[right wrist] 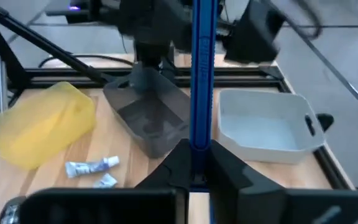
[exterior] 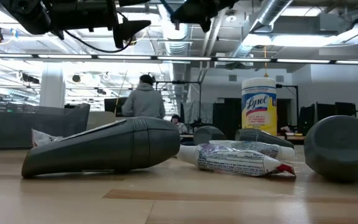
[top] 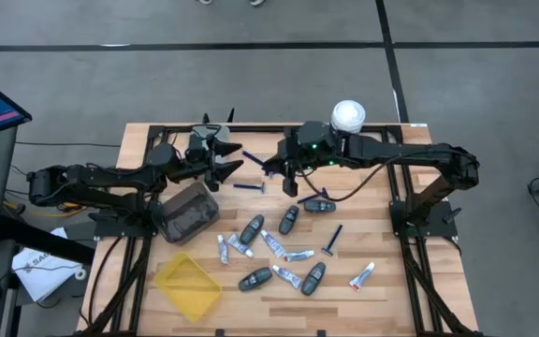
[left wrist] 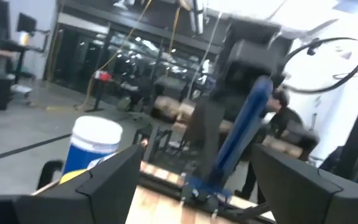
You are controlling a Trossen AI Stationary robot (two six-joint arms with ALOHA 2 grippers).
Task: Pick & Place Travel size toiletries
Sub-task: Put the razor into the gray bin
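**A:** Just past the dark grey plastic bin (top: 187,212), off the tabletop (top: 382,300), the slim dark-blue razor (right wrist: 202,74) is clamped in the right hand (right wrist: 194,168). The left hand (top: 230,164) has its fingers apart around the far end.

**B:** Looks like a hand-over. I'd close the left squarely on the handle and make sure it has hold. Only then should the right let go, and the bin is a short carry from there.

**A:** And the count?

**B:** Four razors: the held one, one lying (top: 248,186) near the bin and two (top: 334,240) farther out. Beyond the bin I make it six small white tubes (top: 298,254) and five dark grey oval fobs (top: 252,227).
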